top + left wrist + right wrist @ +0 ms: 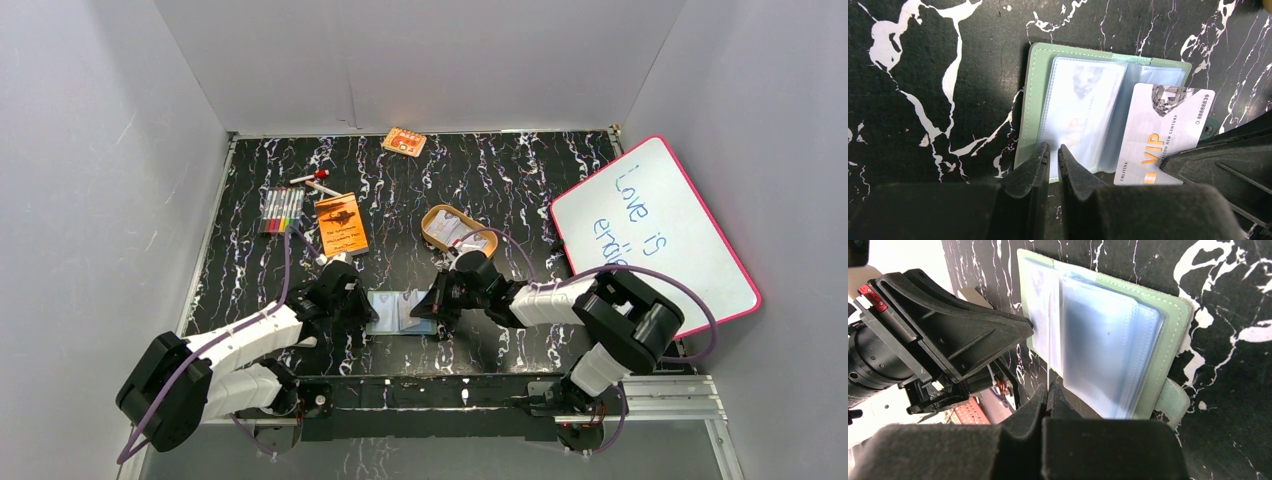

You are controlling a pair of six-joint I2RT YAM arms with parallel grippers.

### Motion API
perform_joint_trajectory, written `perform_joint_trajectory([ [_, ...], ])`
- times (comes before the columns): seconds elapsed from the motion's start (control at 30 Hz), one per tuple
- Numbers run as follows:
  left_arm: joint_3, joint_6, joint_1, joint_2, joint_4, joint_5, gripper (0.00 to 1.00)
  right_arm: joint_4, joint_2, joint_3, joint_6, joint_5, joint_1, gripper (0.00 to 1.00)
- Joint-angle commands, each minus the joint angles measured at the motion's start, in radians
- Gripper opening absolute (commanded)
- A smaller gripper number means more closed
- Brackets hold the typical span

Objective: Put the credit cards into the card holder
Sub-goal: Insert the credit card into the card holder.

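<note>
Left wrist view: shows the card holder [1030, 100] spread open and flat on the table [923, 75], with a sleeved credit card [1075, 110] already tucked into the leaf nearer the left end effector [1053, 150]. Shows that end effector nearly clenched, apparently nipping the holder's near edge to pin it, though cannot rule out a mere press. Places the VIP credit card [1160, 132] over the other leaf, its long axis running crosswise to the right end effector [1046, 390], slightly skewed to the spine.

Right wrist view: catches that same card edge-on, as a thin white line rising out of clenched fingers. Suggests a grasp on one long side, near a corner, with the other long side free. Puts it close by the spine, between the filled sleeve and the stack of blue-clear sleeves [1103, 350].

Top external: sets both end effectors against the holder from opposite sides, near the arm bases. Leaves spare credit cards [462, 232] in the tan tray [432, 218], just beyond the right wrist.

Reads as mid-insertion of the second card. Hinges on squaring the leading edge to a sleeve mouth. Cannot tell which sleeve, nor whether the edge has entered. Falls to the right arm to push and to the left to hold.
</note>
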Motion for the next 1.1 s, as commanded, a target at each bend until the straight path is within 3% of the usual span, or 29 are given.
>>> perform_joint_trajectory([
  [0.0, -0.009, -0.009, -0.004, -0.004, -0.040, 0.002, 0.13, 0.083, 0.024, 0.018, 0.020, 0.010, 0.006, 0.00],
  [0.83, 0.024, -0.029, -0.004, -0.013, -0.106, 0.008, 0.17, 0.150, 0.096, 0.032, -0.001, 0.050, 0.033, 0.00],
  [1.07, 0.026, -0.029, -0.004, -0.016, -0.117, 0.003, 0.17, 0.084, 0.018, 0.030, -0.075, 0.147, 0.045, 0.00],
])
